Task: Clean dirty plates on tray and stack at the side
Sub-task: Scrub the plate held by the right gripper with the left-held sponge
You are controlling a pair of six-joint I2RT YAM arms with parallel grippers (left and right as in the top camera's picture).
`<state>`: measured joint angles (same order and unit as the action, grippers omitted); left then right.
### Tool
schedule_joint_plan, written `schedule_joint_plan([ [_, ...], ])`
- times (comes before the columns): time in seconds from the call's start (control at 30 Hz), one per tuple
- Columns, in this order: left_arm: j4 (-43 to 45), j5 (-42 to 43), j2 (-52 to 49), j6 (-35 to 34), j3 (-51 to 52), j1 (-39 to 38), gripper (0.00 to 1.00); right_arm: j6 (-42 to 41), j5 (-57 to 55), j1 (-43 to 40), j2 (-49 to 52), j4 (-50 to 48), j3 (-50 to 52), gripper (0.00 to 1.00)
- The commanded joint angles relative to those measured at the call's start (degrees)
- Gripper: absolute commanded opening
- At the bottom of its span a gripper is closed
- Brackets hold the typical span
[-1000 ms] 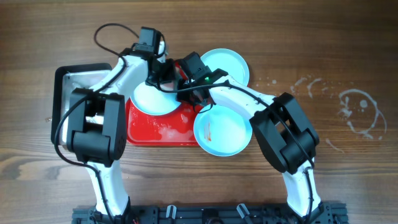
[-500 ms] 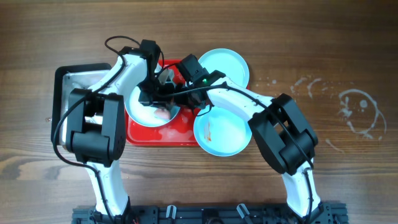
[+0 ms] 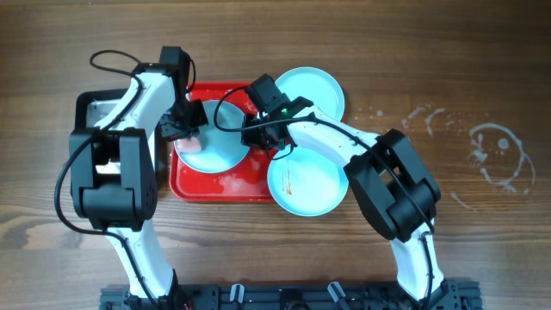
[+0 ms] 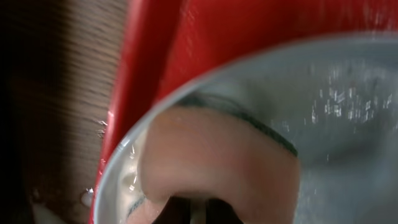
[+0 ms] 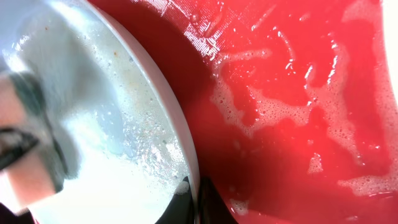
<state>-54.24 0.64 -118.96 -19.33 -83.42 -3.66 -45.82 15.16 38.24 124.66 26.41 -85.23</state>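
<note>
A wet soapy light-blue plate (image 3: pixel 219 142) sits tilted over the red tray (image 3: pixel 225 185). My right gripper (image 3: pixel 250 129) is shut on its right rim; the right wrist view shows the jaws (image 5: pixel 194 200) pinching the rim of the plate (image 5: pixel 112 124) above the foamy tray (image 5: pixel 298 93). My left gripper (image 3: pixel 185 127) is shut on a pinkish sponge (image 3: pixel 191 143) pressed on the plate's left part. In the left wrist view the sponge (image 4: pixel 217 162) hides most of the gripper (image 4: pixel 198 210) and lies on the plate (image 4: pixel 348 124). A second plate (image 3: pixel 314 90) lies behind the tray. A third (image 3: pixel 308 182), with a reddish smear, overlaps the tray's right front corner.
A silver pan with a black rim (image 3: pixel 99 110) stands left of the tray, under the left arm. Dried white water marks (image 3: pixel 495 151) spot the wooden table at the right. The two arms work close together over the tray.
My left gripper has swept the sponge leftward across the plate, from near the right gripper to the plate's left edge. The right gripper has kept hold of the rim.
</note>
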Motion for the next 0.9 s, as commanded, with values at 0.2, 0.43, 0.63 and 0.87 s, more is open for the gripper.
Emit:
schedule_joint_plan([
  [0.2,17.57,5.27,-2.91,-5.86,1.81,-1.55,0.04,0.04,-1.90,-0.24,2.32,-0.26,0.50,0.04],
  [0.43,20.98,23.28,-2.91,15.06,1.81,-6.05,0.04,0.07,-1.92,-0.24,2.32,-0.28,0.50,0.04],
  [0.63,18.25,20.39,-2.91,20.46,1.81,-6.75,0.04,0.39,-1.88,-0.24,2.32,-0.31,0.50,0.04],
  [0.87,6.01,-5.84,-2.91,-0.94,1.81,-1.25,0.04,0.39,-1.88,-0.24,2.32,-0.52,0.50,0.04],
])
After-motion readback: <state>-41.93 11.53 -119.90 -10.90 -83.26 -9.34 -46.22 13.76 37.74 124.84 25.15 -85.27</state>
